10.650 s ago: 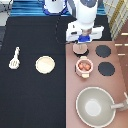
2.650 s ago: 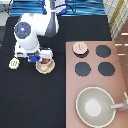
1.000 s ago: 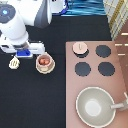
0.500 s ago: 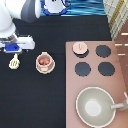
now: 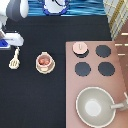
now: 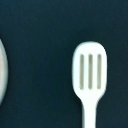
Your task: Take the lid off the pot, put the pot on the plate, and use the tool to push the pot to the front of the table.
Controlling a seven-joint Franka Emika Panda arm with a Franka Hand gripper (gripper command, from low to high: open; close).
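The gripper (image 5: 11, 41) is hovering just above the tool (image 5: 14, 58); beside it, the pot (image 5: 44, 61) is sitting on the plate (image 5: 44, 69).

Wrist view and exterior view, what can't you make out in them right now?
- Gripper, at the exterior view's left edge just above the spatula: partly cut off by that edge.
- Plate: exterior view, mostly covered by the pot.
- Spatula handle: wrist view, end cut off by the frame.
- Pale curve: wrist view, cut off, unidentifiable.
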